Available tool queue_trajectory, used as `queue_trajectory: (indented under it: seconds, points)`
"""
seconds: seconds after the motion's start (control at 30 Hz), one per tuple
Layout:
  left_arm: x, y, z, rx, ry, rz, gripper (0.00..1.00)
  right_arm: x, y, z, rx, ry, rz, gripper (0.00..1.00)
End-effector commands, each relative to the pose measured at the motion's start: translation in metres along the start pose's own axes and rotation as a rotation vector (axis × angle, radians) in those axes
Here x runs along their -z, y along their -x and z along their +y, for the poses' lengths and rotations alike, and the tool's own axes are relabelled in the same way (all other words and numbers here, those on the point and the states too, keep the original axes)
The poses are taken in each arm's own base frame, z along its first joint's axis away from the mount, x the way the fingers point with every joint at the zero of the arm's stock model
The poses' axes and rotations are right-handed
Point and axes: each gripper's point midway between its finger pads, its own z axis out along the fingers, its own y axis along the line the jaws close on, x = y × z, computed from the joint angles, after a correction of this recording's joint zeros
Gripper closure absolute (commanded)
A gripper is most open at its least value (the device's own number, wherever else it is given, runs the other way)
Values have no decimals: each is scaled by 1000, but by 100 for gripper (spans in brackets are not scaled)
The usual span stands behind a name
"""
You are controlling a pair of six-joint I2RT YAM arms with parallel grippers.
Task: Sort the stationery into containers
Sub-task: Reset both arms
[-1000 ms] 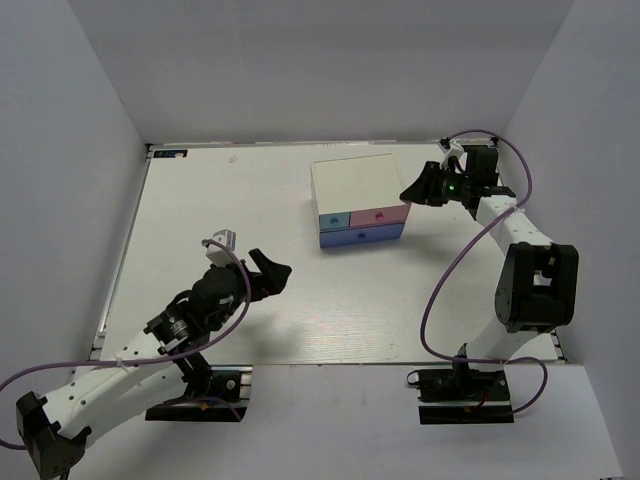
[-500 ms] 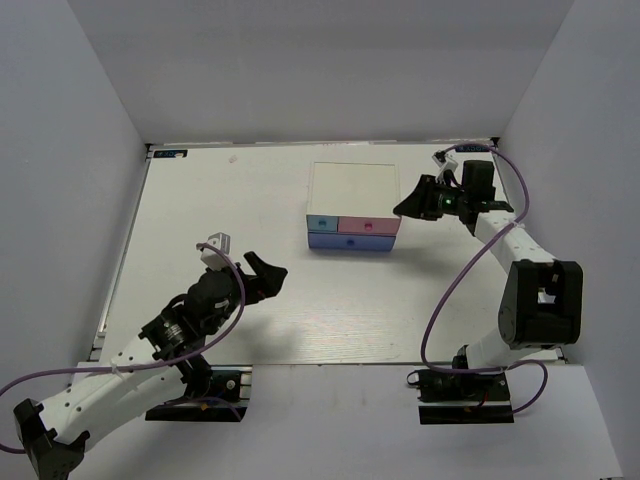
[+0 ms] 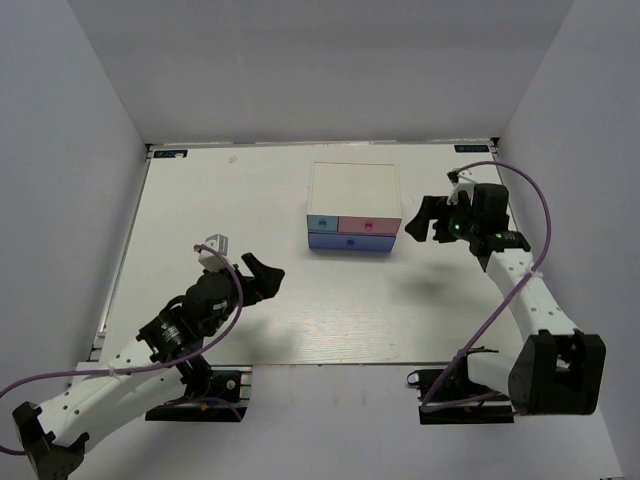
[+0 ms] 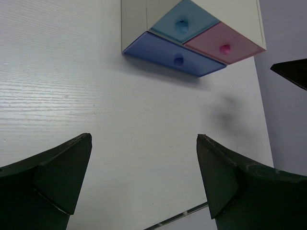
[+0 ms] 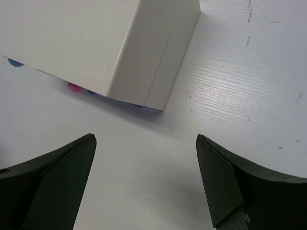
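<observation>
The containers are the drawers of a small white-topped box (image 3: 353, 190): a light-blue front (image 3: 322, 223), a pink front (image 3: 369, 225) and a wide blue-purple lower front (image 3: 350, 241), all pushed in. No stationery is in view. My right gripper (image 3: 420, 218) hovers open just right of the box, holding nothing. My left gripper (image 3: 262, 277) hangs open and holding nothing over the table, left of and nearer than the box. The left wrist view shows the three fronts (image 4: 178, 58) beyond my left gripper (image 4: 144, 139). In the right wrist view my right gripper (image 5: 145, 138) is near the box's corner (image 5: 158, 62).
White walls close in the white table (image 3: 220, 200) on the left, back and right. The right arm's purple cable (image 3: 535, 215) loops above the table's right side. Both arm bases sit at the near edge.
My right gripper has opened and drawn back from the box's right side toward the near right. The box went from skewed to square earlier. My left gripper pulled back slightly.
</observation>
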Motion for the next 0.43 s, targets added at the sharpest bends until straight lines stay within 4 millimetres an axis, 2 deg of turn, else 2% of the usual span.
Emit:
queue_trajectory:
  seconds: [0.0, 0.2, 0.33, 0.4]
  points:
    - [0, 11, -8, 11, -4, -22, 0, 14, -4, -8, 26, -76, -16, 10]
    - [-6, 6, -16, -7, -30, 0, 0, 33, 4, -22, 36, -201, -74, 10]
    - [-11, 6, -21, -14, -45, 1, 0, 45, 14, -18, 82, -217, -139, 10]
    - [-14, 7, -23, -11, -51, -5, 0, 48, 9, -18, 81, -214, -150, 10]
